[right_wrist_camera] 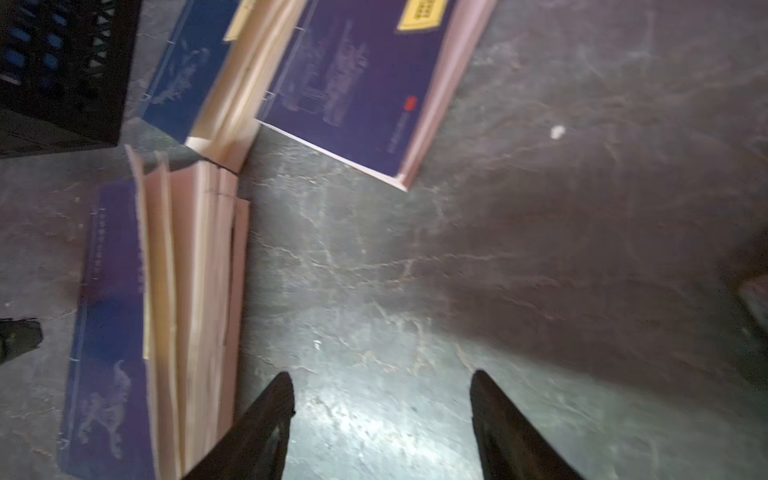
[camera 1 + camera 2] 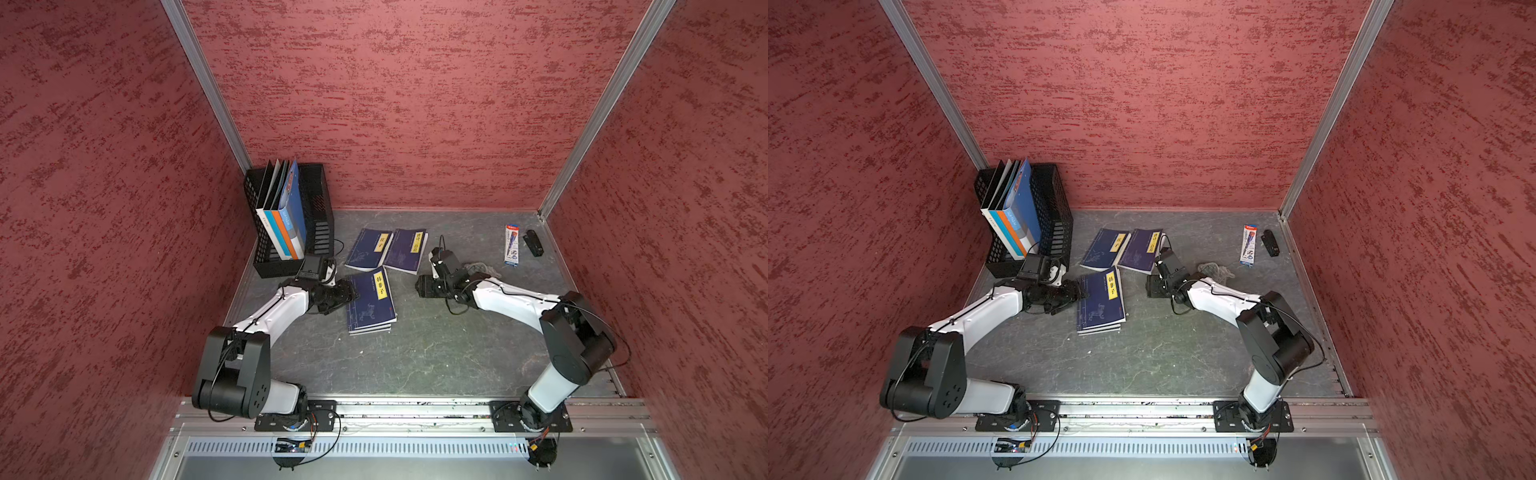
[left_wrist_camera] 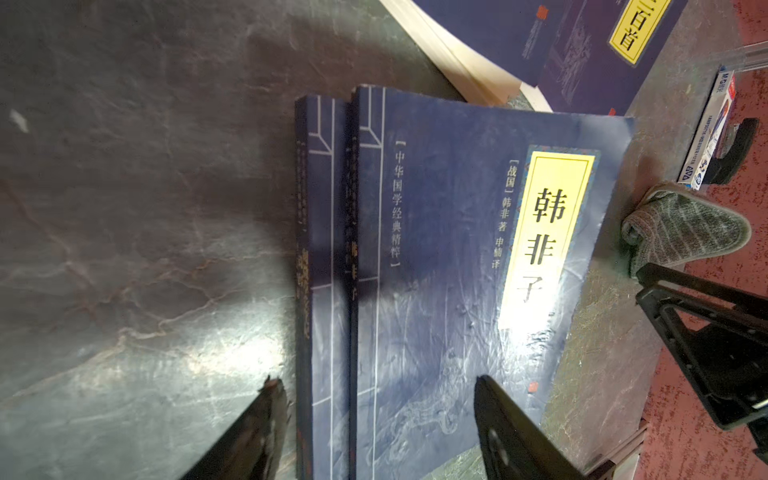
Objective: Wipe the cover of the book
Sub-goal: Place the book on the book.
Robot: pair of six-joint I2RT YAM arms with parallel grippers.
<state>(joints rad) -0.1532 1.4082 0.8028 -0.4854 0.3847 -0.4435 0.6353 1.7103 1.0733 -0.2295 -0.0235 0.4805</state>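
Note:
A dark blue book with a yellow title label [image 2: 371,301] [image 2: 1100,301] [image 3: 449,249] lies on another like it near the table's middle. My left gripper [image 2: 354,296] [image 3: 376,379] is open at its spine edge, one finger over the cover and one over the table, holding nothing. My right gripper [image 2: 419,286] [image 1: 382,374] is open over bare table to the right of the books, with nothing between its fingers. A grey cloth [image 2: 484,269] [image 2: 1214,270] [image 3: 685,226] lies crumpled on the table behind the right wrist, held by neither gripper.
Two more blue books [image 2: 369,249] [image 2: 406,250] lie side by side behind the near stack. A black mesh file holder [image 2: 318,208] with folders stands at the back left. A pen box [image 2: 511,245] and a black stapler [image 2: 533,243] lie at the back right. Red walls close in three sides.

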